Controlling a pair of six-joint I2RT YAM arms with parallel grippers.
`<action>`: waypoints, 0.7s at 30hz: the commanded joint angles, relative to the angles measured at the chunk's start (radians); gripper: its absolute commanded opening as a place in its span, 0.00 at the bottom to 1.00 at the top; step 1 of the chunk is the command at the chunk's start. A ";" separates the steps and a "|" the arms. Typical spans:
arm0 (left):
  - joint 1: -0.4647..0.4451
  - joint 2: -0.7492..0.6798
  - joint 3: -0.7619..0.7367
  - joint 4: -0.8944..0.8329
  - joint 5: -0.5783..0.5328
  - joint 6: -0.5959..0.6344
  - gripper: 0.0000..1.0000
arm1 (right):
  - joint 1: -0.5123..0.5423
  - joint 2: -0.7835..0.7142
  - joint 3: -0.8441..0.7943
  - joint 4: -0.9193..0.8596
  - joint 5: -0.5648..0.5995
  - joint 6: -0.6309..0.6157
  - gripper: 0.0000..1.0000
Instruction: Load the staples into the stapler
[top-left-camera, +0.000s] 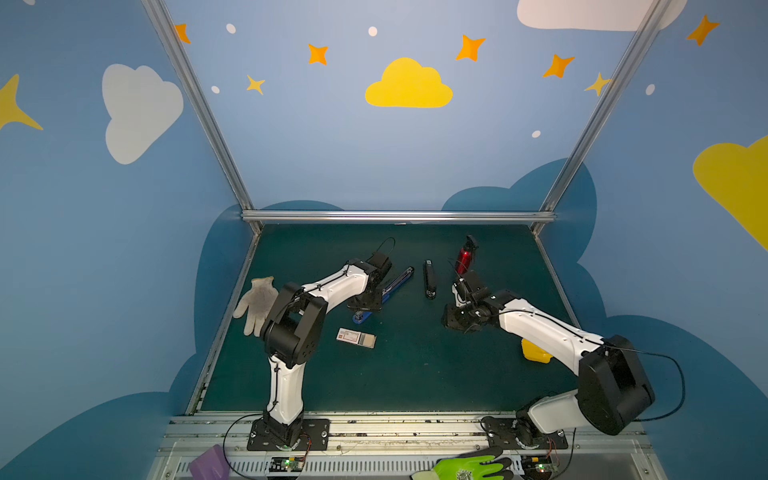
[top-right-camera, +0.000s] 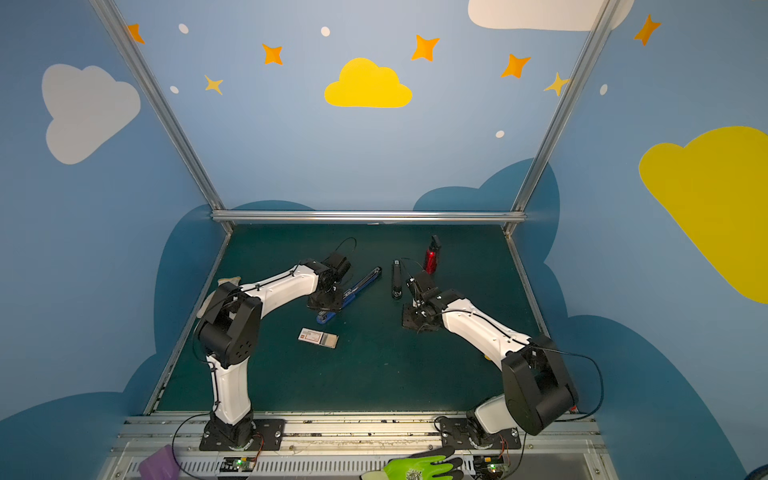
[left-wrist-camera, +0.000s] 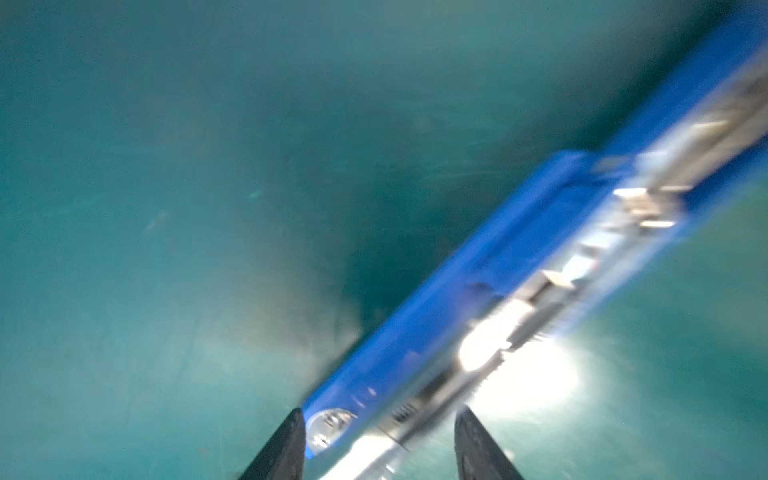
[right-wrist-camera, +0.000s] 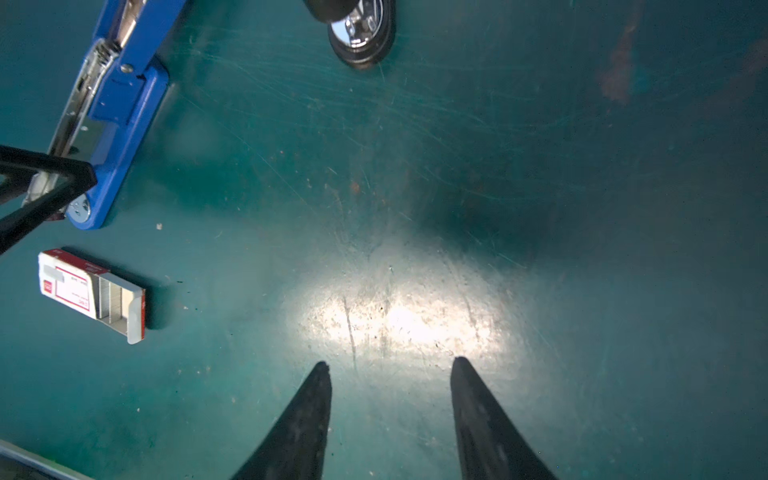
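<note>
Staples (top-left-camera: 356, 337): laid on bench (top-left-camera: 415, 374) at six o'clock of stapler (top-left-camera: 397, 283), tray slid out for access. Stapler end straddled by left hand (left-wrist-camera: 380, 409), presumably for steadying; clamping cannot be told. Right hand (right-wrist-camera: 390, 360) parted, empty.

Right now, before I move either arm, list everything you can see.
Staples box: one, white-red, tray slid out, left-centre of mat
Blue stapler: one, opened flat, behind box
Black stapler: one, mat centre
Bottle: one, red, upright, right of black stapler
White glove: one, left mat edge
Green glove: one, front rail
Yellow object: one, partly under right arm
Purple object: one, front rail
Left end effector: black, jaws apart astride blue stapler's end
Right end effector: black, open, empty, over bare mat
</note>
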 joint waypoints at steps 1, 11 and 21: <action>-0.008 -0.009 0.085 0.020 0.059 0.107 0.59 | -0.015 -0.003 0.027 0.002 -0.011 -0.019 0.49; -0.003 0.262 0.470 -0.039 0.124 0.295 0.60 | -0.063 -0.063 0.005 0.017 -0.062 -0.024 0.49; 0.004 0.508 0.745 -0.180 0.151 0.349 0.50 | -0.090 -0.097 0.009 0.020 -0.070 -0.032 0.49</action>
